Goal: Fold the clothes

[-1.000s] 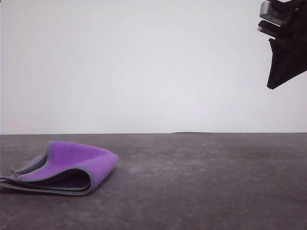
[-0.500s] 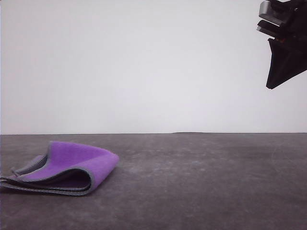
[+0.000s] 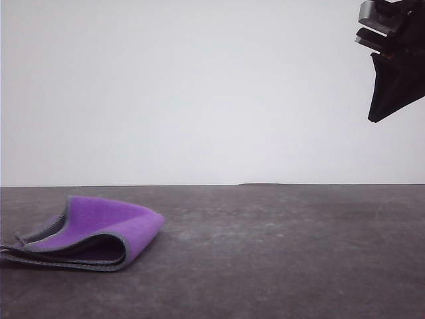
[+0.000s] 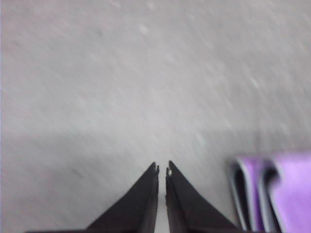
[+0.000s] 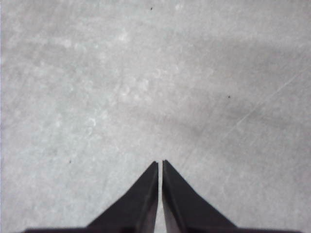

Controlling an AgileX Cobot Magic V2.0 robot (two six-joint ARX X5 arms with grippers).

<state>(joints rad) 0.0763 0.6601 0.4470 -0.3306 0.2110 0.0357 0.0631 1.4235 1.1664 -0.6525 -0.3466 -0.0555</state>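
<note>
**A:** Front view first: what do you lose at the edges?

**B:** Your right gripper (image 3: 376, 118) is cut off by the top right corner; you see only a black wedge of finger and a grey block above it, high over the table (image 3: 279, 252). From here you cannot tell how its jaws stand. The cloth (image 3: 99, 232) runs right up to the left border, so its far end may be cropped.

**A:** And the wrist cameras?

**B:** In the right wrist view your right gripper (image 5: 160, 162) has its two black tapered fingers pressed together, a hairline slit between the tips, nothing pinched, over bare mottled grey table. In the left wrist view your left gripper (image 4: 162, 167) is likewise closed on nothing. That picture is blurred. The cloth (image 4: 272, 194) lies just beside the jaws, off to one side of the tips and not touching them, and is cut by the frame's corner.

**A:** What does the cloth look like?

**B:** Fleecy, folded over on itself, purple face outward, a grey stitched hem tracing the layers. In the front view its rounded fold points toward the right gripper's side, open edges toward the left border; its long axis runs across the table, left to right. It is well apart from the right jaws.
</note>
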